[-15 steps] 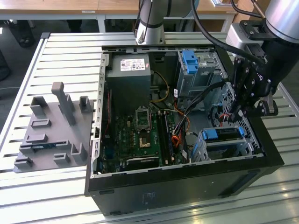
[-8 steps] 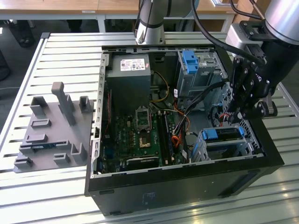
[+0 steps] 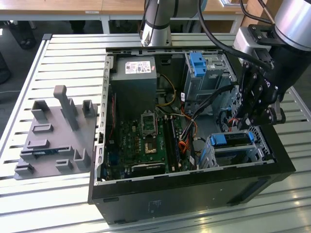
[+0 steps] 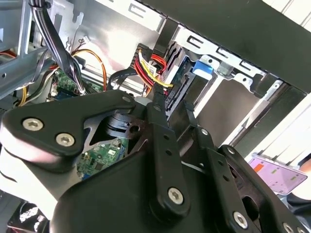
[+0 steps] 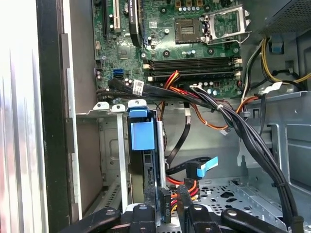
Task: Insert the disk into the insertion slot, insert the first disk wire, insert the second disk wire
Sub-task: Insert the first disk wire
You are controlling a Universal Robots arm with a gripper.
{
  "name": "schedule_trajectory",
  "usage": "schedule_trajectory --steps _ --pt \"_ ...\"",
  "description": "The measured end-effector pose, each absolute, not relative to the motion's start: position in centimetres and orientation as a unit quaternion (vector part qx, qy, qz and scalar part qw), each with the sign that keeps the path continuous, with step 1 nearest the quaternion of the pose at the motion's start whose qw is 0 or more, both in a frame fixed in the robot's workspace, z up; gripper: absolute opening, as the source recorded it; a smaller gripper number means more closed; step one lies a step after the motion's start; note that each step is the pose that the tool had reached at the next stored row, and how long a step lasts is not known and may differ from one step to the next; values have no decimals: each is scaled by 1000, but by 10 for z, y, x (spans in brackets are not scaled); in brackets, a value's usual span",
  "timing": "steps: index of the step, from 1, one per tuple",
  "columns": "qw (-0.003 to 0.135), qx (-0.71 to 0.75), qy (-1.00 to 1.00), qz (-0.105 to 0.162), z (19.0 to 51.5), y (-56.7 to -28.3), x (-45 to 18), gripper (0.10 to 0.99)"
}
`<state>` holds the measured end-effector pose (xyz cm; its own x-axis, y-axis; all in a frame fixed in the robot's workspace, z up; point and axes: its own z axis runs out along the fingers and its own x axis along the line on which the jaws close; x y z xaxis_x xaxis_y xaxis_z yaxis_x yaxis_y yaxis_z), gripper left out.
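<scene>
- Exterior view: the disk (image 3: 232,139), in its blue frame, sits in the insertion slot (image 3: 260,151) toward the exterior view's right. The slot is inside the open computer case (image 3: 194,187) on the slatted counter (image 3: 63,53).
- Pincer (image 3: 255,121): hangs just above the slot. In the first wrist view it appears part open around a black plug (image 5: 164,204) with red and orange leads.
- Blue-tipped cable (image 5: 208,166): loose, near the plug.
- Step, as judged: disk in, first wire's plug between the open fingers.
- Need, as judged: plug square to the disk's edge, straight push.

In the exterior view I see a grey fixture plate (image 3: 53,133) at nine o'clock from the open case (image 3: 194,189), power supply (image 3: 133,87) at twelve o'clock of the motherboard (image 3: 146,141).
</scene>
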<state>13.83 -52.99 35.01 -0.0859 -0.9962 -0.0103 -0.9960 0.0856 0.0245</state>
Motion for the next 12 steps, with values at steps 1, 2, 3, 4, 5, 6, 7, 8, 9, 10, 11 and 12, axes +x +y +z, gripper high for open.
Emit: schedule_trajectory --steps 1,2,3,4,5,6,7,8,9,10,11,12 --pt "4 675 -738 -13 350 -530 138 322" --pt "4 674 -739 -13 349 -530 139 322" --pt "4 673 -740 -13 349 -530 139 322" --pt "4 672 -741 -13 349 -530 139 306" --pt "4 671 -741 -13 349 -530 139 306" --pt "4 671 -741 -13 349 -530 139 243" --pt "4 671 -741 -13 349 -530 139 184" --pt "4 671 -741 -13 349 -530 139 184" --pt "4 671 -741 -13 349 -530 139 165" --pt "4 674 -739 -13 349 -530 139 165" --pt "4 680 -733 -13 349 -530 139 165" --pt "5 687 -726 -13 349 -530 139 165"
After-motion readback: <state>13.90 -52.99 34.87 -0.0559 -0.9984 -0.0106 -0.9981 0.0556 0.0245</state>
